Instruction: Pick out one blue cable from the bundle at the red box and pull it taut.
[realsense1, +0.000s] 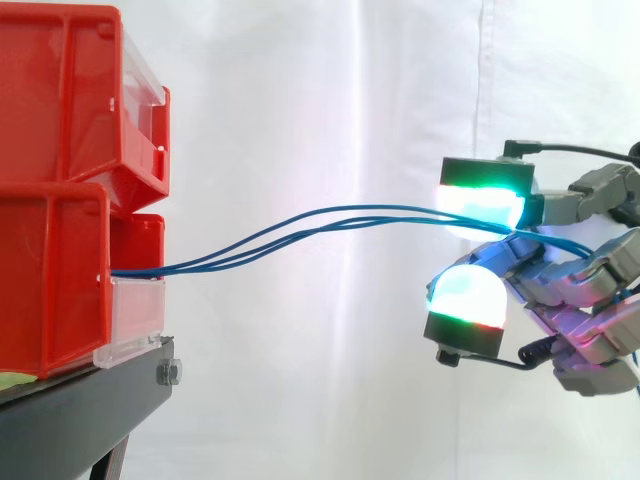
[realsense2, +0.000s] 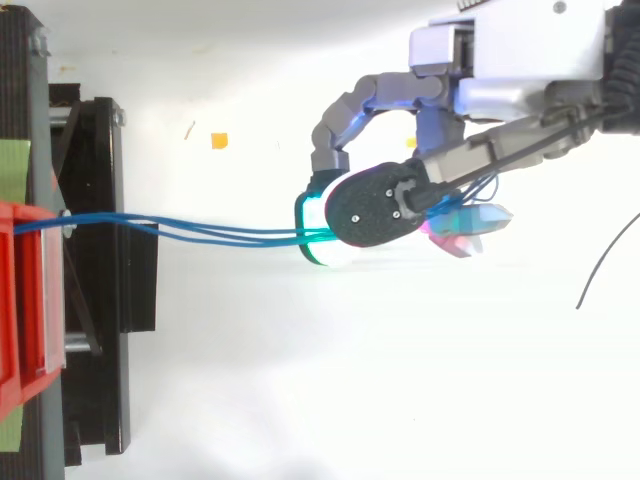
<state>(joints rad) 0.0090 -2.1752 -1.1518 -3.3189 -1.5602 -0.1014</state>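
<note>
Blue cables (realsense1: 300, 225) leave the front of the lower red bin (realsense1: 50, 280) and run right in a shallow curve to my hand (realsense1: 580, 290). They pass along the underside of the upper glowing fingertip (realsense1: 480, 195) and on between the curled fingers behind it. A second glowing pad (realsense1: 467, 298) sits just below with a small gap between the two. From above, the cables (realsense2: 200, 230) fan out slightly near the bin (realsense2: 30, 300) and meet where the hand (realsense2: 520, 60) curls over them. The strands bow upward a little.
An upper red bin (realsense1: 70, 100) is stacked on the lower one, both on the black stand (realsense1: 80, 410) at the left. The white curtain lies behind. A small orange scrap (realsense2: 219, 140) lies on the white floor.
</note>
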